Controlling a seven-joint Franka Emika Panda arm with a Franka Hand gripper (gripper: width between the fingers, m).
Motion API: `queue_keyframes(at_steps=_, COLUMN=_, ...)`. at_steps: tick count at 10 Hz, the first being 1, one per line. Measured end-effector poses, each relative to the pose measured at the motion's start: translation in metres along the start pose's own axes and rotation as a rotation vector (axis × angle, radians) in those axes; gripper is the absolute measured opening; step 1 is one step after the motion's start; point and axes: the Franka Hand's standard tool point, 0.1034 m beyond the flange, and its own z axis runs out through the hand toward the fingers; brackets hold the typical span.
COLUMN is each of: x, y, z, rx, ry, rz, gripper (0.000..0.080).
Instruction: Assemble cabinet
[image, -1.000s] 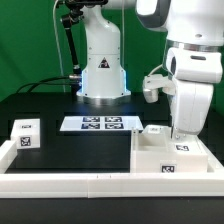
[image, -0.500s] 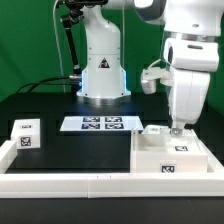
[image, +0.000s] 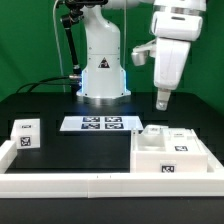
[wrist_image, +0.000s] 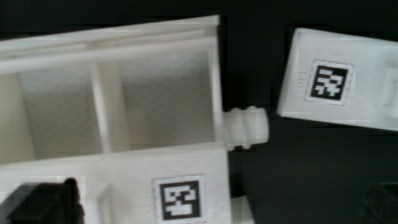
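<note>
The cabinet (image: 172, 152) is a large white box with tags on its front, lying at the exterior view's right inside a white rim. My gripper (image: 161, 99) hangs well above the cabinet's far edge and holds nothing. In the wrist view the cabinet (wrist_image: 107, 100) shows open compartments, a tag and a small round peg (wrist_image: 253, 125) on its side. A separate flat white tagged part (wrist_image: 338, 78) lies beside it. One dark finger (wrist_image: 36, 200) shows at the picture's edge, wide of the middle.
A small white tagged cube (image: 25, 133) sits at the exterior view's left. The marker board (image: 98, 124) lies in front of the robot base (image: 101, 75). A low white rim (image: 70, 181) runs along the front.
My gripper has risen from just above the cabinet's far edge to well above it and shifted slightly toward the exterior view's left. The cabinet has not moved.
</note>
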Motion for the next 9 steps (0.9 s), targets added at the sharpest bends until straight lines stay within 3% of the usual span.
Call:
queue_keyframes(at_steps=2, x=-0.002, y=-0.018, z=0.008, rx=0.014, ry=-0.004, rz=0.017, gripper=0.0797)
queue_keyframes(at_steps=6, x=-0.003, y=-0.016, z=0.008, rx=0.015, ry=-0.003, rz=0.017, gripper=0.0797)
queue_keyframes(at_steps=7, x=-0.006, y=-0.016, z=0.015, rx=0.018, ry=0.001, rz=0.022, gripper=0.0797)
queue_keyframes(at_steps=9, x=-0.012, y=-0.045, z=0.024, rx=0.014, ry=0.016, rz=0.054, gripper=0.0797)
